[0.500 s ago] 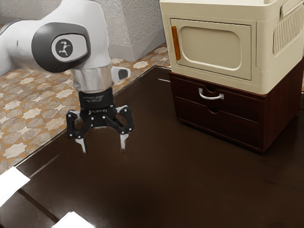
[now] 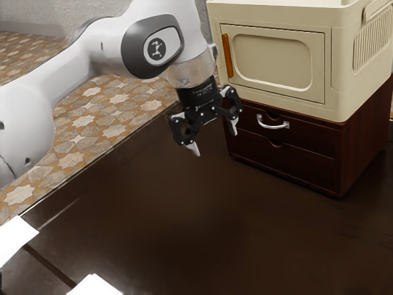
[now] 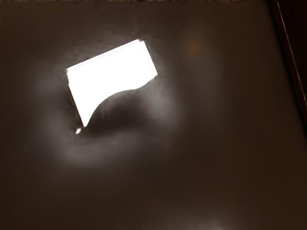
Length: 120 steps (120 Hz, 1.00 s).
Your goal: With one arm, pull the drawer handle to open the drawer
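Note:
In the exterior view my gripper (image 2: 215, 142) hangs tilted above the dark table, its two fingers spread wide with nothing between them. The curved silver drawer handle (image 2: 272, 125) is to the exterior view's right of the gripper, apart from it. That handle sits on the upper drawer (image 2: 307, 134) of a dark brown cabinet, and the drawer front is flush with the cabinet. Below it the lower drawer (image 2: 295, 163) is also closed. In the wrist view a dark brown edge, probably the cabinet (image 3: 298, 57), runs along one side.
A cream box with an orange-handled door (image 2: 276, 61) stands on the cabinet. The glossy dark table (image 2: 184, 227) extends below and in front. A bright white reflection lies on the table surface (image 3: 201, 158) in the wrist view.
My gripper has moved toward the exterior view's right and slightly up, closer to the cabinet, and has tilted and turned. The drawers have not moved.

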Tool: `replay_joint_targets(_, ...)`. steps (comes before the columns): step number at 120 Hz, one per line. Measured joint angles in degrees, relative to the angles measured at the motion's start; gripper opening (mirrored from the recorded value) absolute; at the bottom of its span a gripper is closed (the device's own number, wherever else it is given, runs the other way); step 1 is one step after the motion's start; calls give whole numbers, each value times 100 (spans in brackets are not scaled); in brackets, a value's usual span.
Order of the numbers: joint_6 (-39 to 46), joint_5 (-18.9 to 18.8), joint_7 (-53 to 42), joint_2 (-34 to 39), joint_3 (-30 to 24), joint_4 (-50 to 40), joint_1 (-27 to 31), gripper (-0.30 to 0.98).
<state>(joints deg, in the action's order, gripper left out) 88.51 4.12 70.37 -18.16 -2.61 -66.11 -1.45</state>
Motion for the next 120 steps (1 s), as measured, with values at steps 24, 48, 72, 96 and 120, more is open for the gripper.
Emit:
replay_joint_targets(24,682,2,451,-840,-81,848,18,69)
replay_joint_targets(48,1322,-3,686,-1236,-197,927,82,69)
replay_joint_targets(72,1817,-7,774,-1423,-214,1039,101,69)
replay_joint_targets(96,2122,-7,813,-1446,-193,1004,113,69)
replay_joint_targets(120,2278,-2,821,-1467,-188,850,119,69)
